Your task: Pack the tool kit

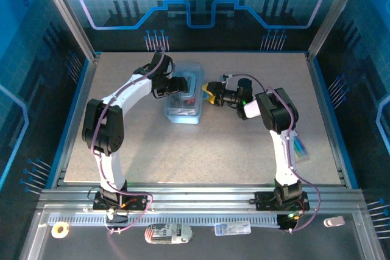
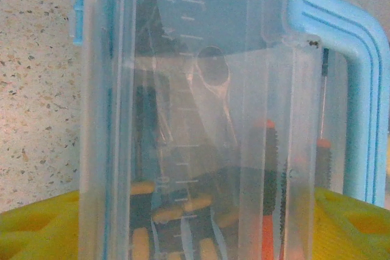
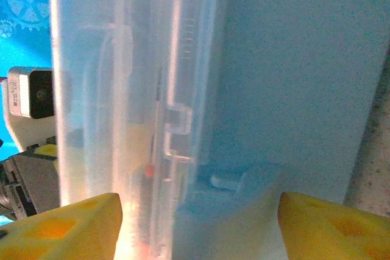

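Yellow fingers point(image 2: 33, 229) of the left tool point(image 2: 195, 226) are seen spread wide, with the pale-blue box clamped; the right tool point(image 3: 201, 226) is wide open and empty. Between them, at the middle of the bench point(image 1: 244, 156), the pale-blue box point(image 1: 183, 112) is flanked on its left and right. A ratchet wrench point(image 2: 213, 80) and orange-handled screwdrivers point(image 2: 266, 181) are seen inside, under the clear lid point(image 2: 244, 22). Packing is judged nearly done; whether the lid is latched cannot be told.

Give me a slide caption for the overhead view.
Pale-blue tool box on the table, left gripper and right gripper at opposite sides.
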### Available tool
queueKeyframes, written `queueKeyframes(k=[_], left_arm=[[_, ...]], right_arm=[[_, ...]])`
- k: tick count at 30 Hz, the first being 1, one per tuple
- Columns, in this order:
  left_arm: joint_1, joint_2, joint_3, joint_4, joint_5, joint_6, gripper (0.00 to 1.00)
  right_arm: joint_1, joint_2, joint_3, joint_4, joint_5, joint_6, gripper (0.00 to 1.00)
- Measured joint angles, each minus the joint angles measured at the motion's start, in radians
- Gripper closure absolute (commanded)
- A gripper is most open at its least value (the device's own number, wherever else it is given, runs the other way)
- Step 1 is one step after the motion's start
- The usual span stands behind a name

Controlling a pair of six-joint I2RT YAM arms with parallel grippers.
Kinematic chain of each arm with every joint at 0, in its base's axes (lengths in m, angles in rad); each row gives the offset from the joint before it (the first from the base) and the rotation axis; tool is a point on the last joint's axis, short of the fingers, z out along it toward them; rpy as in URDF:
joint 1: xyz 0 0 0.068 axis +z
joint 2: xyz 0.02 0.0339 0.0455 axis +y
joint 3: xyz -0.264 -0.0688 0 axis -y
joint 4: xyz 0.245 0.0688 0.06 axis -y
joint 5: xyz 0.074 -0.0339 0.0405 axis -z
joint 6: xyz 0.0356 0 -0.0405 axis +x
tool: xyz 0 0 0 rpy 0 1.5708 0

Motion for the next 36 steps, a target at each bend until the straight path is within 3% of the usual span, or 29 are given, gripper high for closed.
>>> queueKeyframes(k=[22, 30, 36], left_arm=[[0.002, -0.005, -0.002, 0.008, 0.002, -0.001, 0.41], [0.006, -0.002, -0.002, 0.014, 0.014, 0.001, 0.41], [0.005, -0.002, -0.002, 0.014, 0.013, 0.002, 0.41]], right_arm=[[0.01, -0.04, -0.044, 0.125, -0.007, 0.126, 0.3], [0.004, -0.069, -0.069, 0.095, -0.008, 0.114, 0.3], [-0.008, -0.135, -0.111, -0.009, -0.011, 0.022, 0.31]])
